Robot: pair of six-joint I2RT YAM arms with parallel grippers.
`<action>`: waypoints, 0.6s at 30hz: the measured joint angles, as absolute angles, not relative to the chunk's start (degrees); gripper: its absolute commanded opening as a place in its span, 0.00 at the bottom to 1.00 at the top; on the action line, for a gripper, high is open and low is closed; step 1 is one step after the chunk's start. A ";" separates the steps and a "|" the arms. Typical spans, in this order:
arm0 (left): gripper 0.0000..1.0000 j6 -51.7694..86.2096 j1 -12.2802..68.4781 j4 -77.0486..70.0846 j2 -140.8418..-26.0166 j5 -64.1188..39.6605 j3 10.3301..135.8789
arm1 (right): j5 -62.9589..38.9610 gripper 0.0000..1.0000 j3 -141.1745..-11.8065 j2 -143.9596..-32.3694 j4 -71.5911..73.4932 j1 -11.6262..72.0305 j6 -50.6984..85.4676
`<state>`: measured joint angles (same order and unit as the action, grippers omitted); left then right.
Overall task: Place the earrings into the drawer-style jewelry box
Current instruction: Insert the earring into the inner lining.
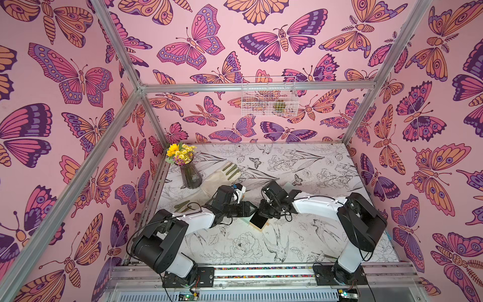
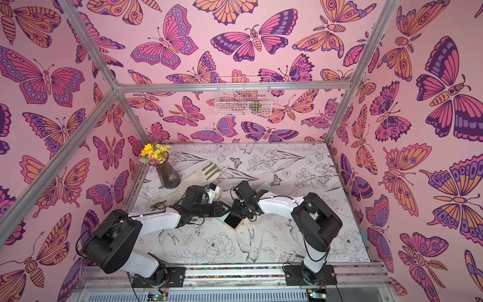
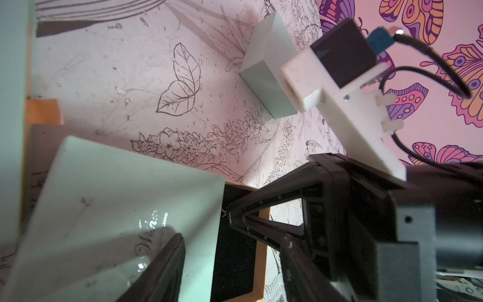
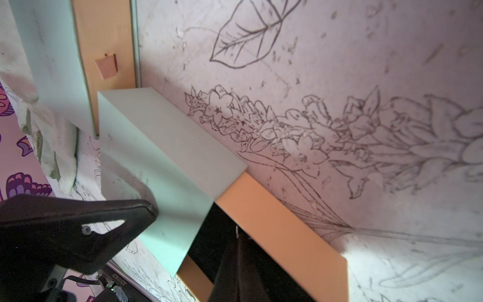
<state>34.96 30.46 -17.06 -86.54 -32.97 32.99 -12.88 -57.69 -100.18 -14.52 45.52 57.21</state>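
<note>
1. Vase (image 1: 190, 179) with yellow flowers (image 1: 180, 154). It stands upright at the far left corner of the table (image 1: 308, 162), and I use it as my landmark.
2. Jewelry box (image 4: 162, 162). It sits right of the vase and nearer the arm bases. It has a pale sleeve, and its wooden drawer (image 1: 258, 222) stands open with the black lining showing.
3. Left gripper (image 1: 251, 210). I read it as clamped on the sleeve. One finger (image 3: 162, 266) lies flat on the sleeve and the other is hidden.
4. Right gripper (image 3: 228, 218). Its tips are pressed together over the drawer lining.
5. Earrings. I cannot make them out. There is a pale speck at the right gripper's tips, too small to name.
6. Glove (image 1: 218, 176). It is pale with green-striped fingers and lies just right of the vase.
7. Wire basket (image 1: 269, 104). It hangs on the back wall, above and right of the vase.
</note>
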 measured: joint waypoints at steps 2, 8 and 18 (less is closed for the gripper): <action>0.61 34.96 30.46 -17.04 -86.54 -32.95 32.99 | -12.80 0.00 -57.69 -100.18 -14.52 45.52 57.21; 0.61 34.94 30.46 -16.78 -86.54 -32.58 33.10 | -12.29 0.00 -57.69 -100.18 -14.57 45.52 57.19; 0.61 34.79 30.46 -16.58 -86.91 -32.56 33.52 | -12.05 0.00 -57.17 -99.72 -13.98 45.52 57.19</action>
